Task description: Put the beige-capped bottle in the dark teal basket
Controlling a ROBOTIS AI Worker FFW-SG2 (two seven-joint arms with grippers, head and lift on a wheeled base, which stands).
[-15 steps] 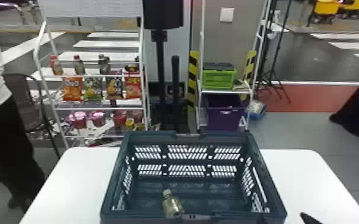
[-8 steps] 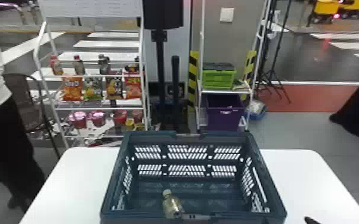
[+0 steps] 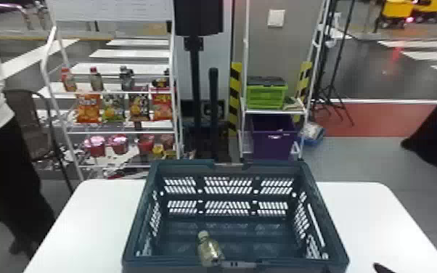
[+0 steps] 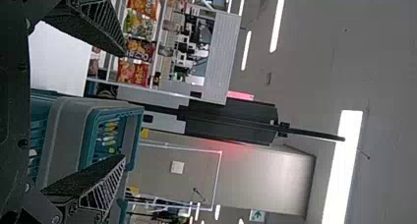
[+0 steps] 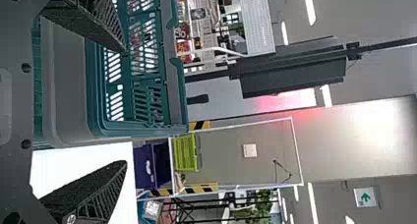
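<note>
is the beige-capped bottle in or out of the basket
In: the beige-capped bottle shows within the walls of the dark teal basket, close to the near side, whose rim cuts across its lower end.

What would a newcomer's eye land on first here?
Most likely the big dark teal basket on the white table, right in the lower middle of the head view. Inside it, toward the near wall, lies the beige-capped bottle, pale against the dark floor. Behind and to the left, the bright snack bags on a white rack would probably draw the next glance.
</note>
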